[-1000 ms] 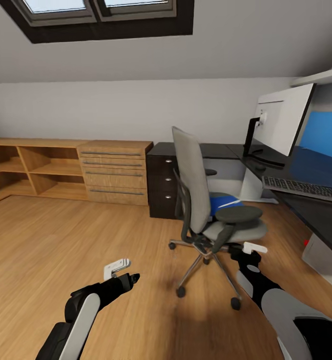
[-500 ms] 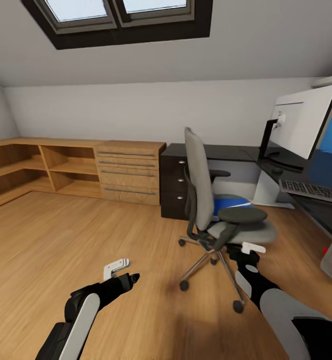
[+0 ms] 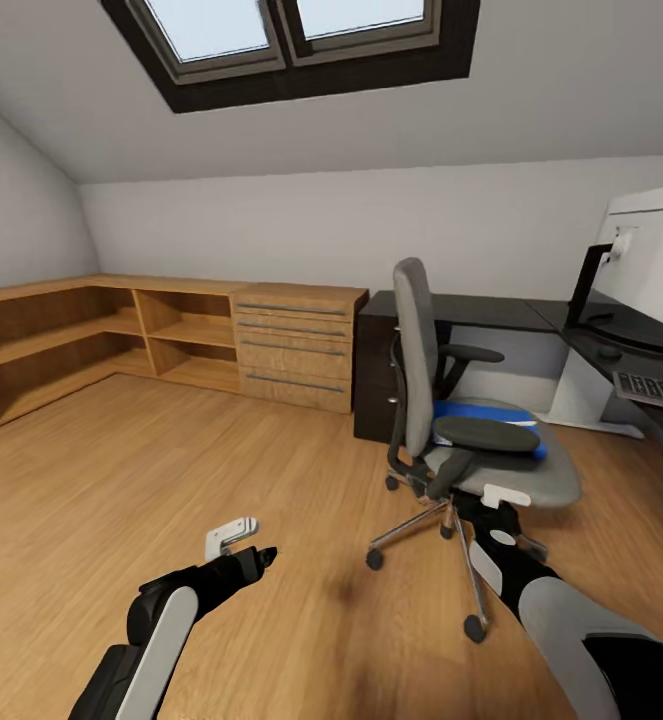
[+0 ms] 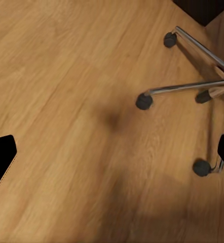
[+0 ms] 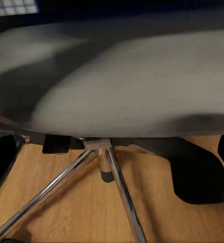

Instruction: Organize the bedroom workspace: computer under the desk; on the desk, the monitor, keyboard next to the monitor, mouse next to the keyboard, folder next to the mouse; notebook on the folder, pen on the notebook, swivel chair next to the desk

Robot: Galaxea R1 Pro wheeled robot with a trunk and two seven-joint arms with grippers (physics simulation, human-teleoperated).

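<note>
Swinging leftward, the head camera is sliding the whole room toward the right edge, so the swivel chair [image 3: 461, 440] and the dark counter [image 3: 531, 315] are drifting that way while the arms are keeping the same place in view; the chair itself is not rolling. Both grippers are hanging low over the wooden floor [image 3: 121, 480]. The left gripper [image 3: 233, 535] is empty, its fingers spread wide at the two edges of the left wrist view, with a chair caster [image 4: 144, 101] lying ahead between them. The right gripper [image 3: 506, 495] is likewise standing wide and holding nothing, sitting just below the front rim of the seat, whose grey underside [image 5: 122, 86] is looming close ahead of its fingers. The blue folder [image 3: 486, 412] is lying flat on the seat, above and beyond the right fingers, partly hidden behind the near armrest [image 3: 486, 432]. It looks thin, light and somewhat floppy, probably smooth-faced, so I would pinch it at an exposed edge rather than press down on its face. The monitor [image 3: 651, 255] and the keyboard [image 3: 656, 388] are sitting on the counter well beyond the right fingers. The chair will likely roll or spin at any nudge.
</note>
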